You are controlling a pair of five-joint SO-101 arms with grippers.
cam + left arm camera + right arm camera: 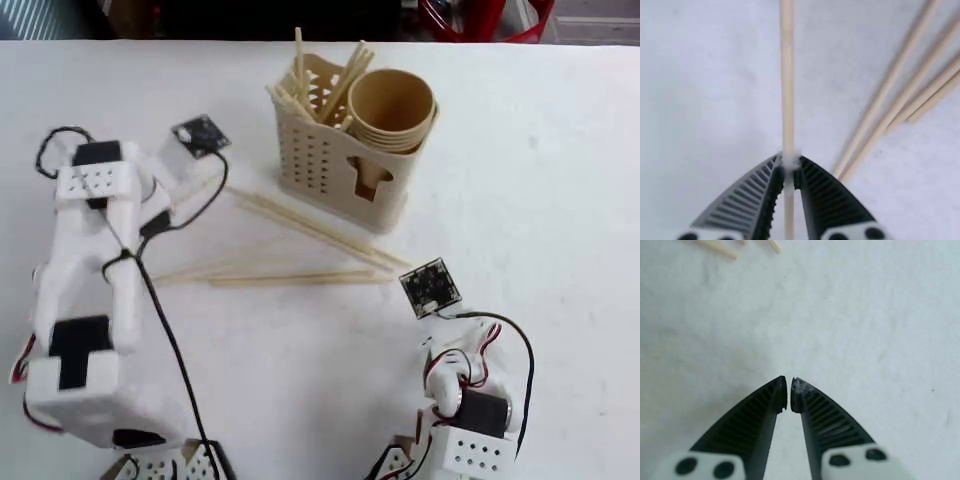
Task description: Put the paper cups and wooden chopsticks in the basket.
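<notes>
Pinching chopstick (786,75), loose chopsticks (879,92) near.

We see the white table (560,200) brightly and evenly lit from above, almost washed out, with no hard glare. The basket (320,170) and the chopsticks (310,228) throw only faint, soft shadows. Beside the right gripper (789,390) the tabletop darkens slightly.
</notes>
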